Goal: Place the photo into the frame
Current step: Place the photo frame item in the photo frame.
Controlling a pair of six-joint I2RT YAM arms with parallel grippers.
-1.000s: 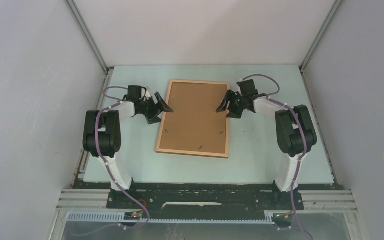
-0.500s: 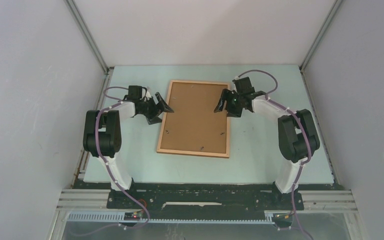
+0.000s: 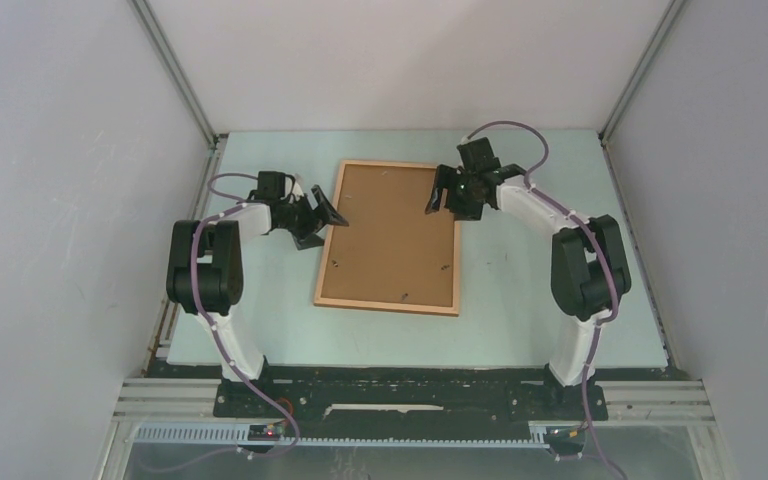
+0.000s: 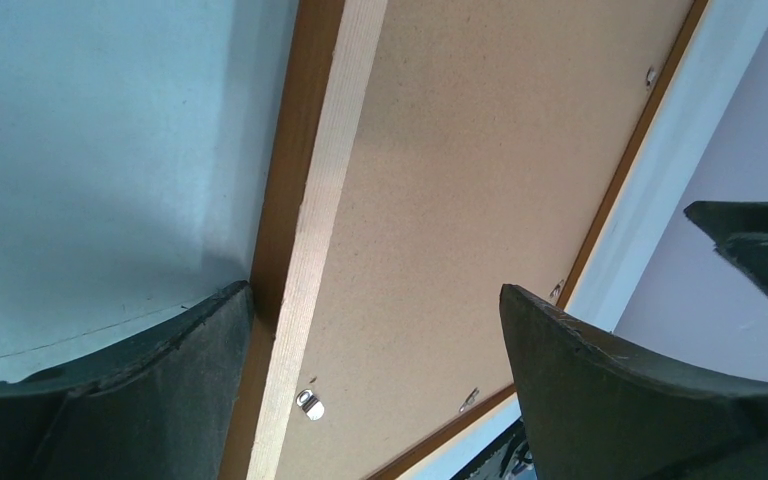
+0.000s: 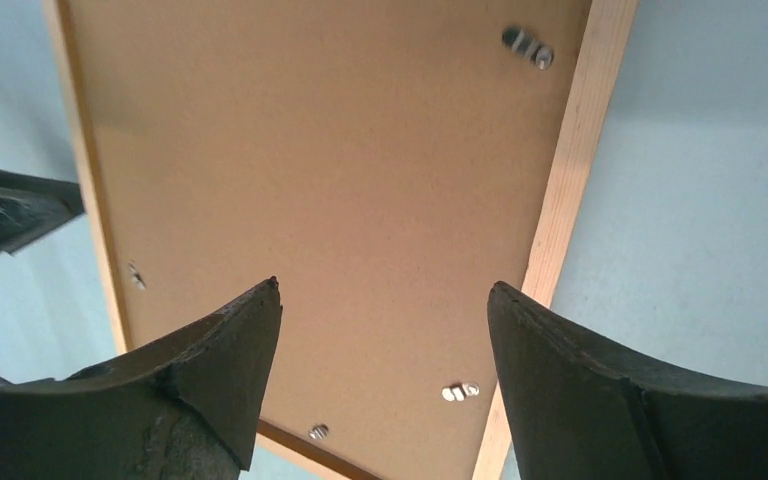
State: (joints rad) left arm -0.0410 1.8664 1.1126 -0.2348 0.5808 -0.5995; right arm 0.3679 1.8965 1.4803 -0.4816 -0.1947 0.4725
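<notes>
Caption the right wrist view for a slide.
Open right gripper poised over the back of the frame, metal tabs visible.

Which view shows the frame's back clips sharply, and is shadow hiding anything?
Right wrist: clips crisp, even light. Left wrist: one clip sharp, soft shadow on the table beside the frame. Top external: no glare, clips mere specks.

Frame (image 3: 387, 237) lies back-up: front face hidden; wrist views crop its corners.
</notes>
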